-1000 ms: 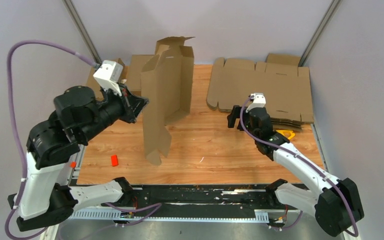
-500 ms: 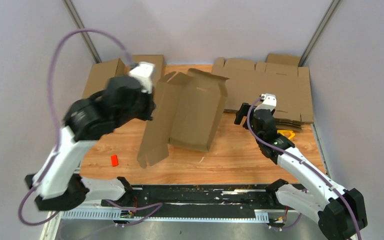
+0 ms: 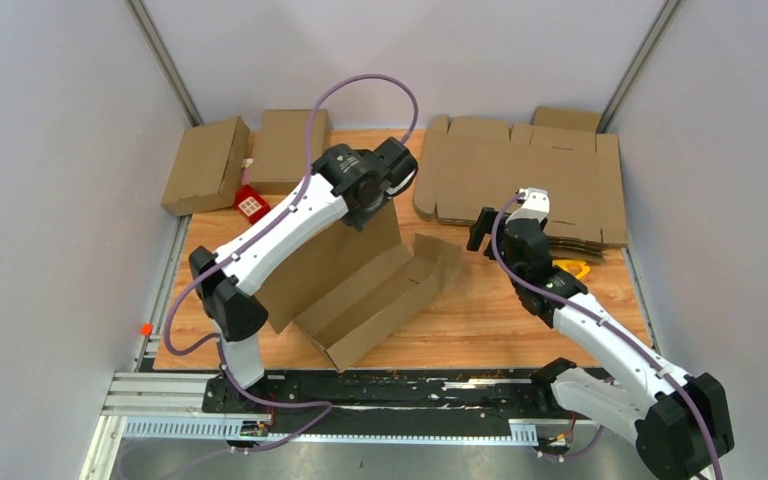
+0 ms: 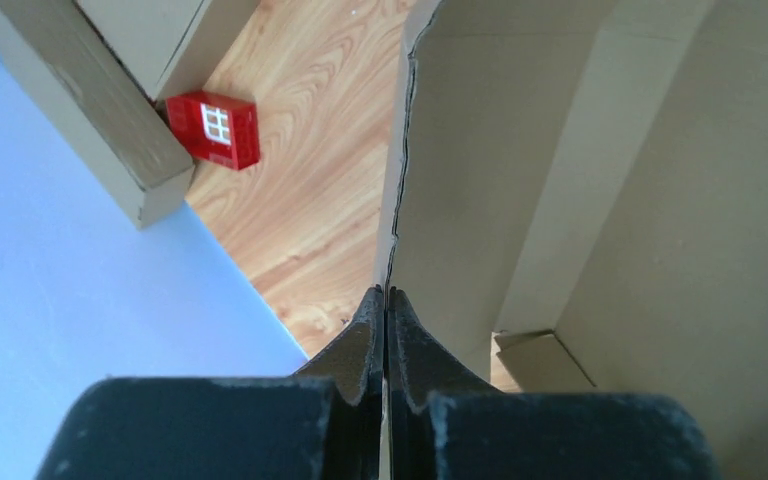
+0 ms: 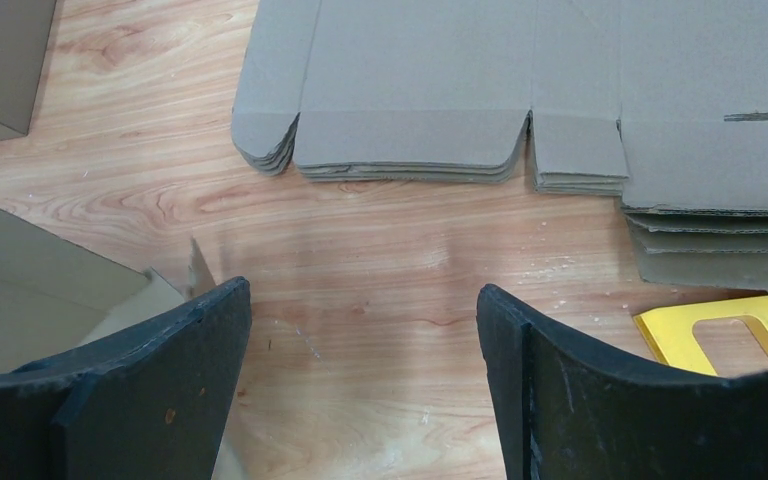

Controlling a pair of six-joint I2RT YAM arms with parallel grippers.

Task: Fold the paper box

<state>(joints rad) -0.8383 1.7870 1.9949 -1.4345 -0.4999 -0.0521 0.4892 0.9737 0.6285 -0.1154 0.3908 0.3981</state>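
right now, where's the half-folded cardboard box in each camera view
Top external: the half-folded cardboard box lies open at centre.
Left wrist: it fills the right half, its edge pinched in the left gripper.
Right wrist: only a corner shows, lower left.
Shared landmark: the wooden tabletop.

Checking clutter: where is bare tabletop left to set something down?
Bare wood between the half-folded box and the right arm, toward the near edge; a smaller patch in front of the red block. Crowded at the back: flat cardboard stack, two closed boxes.
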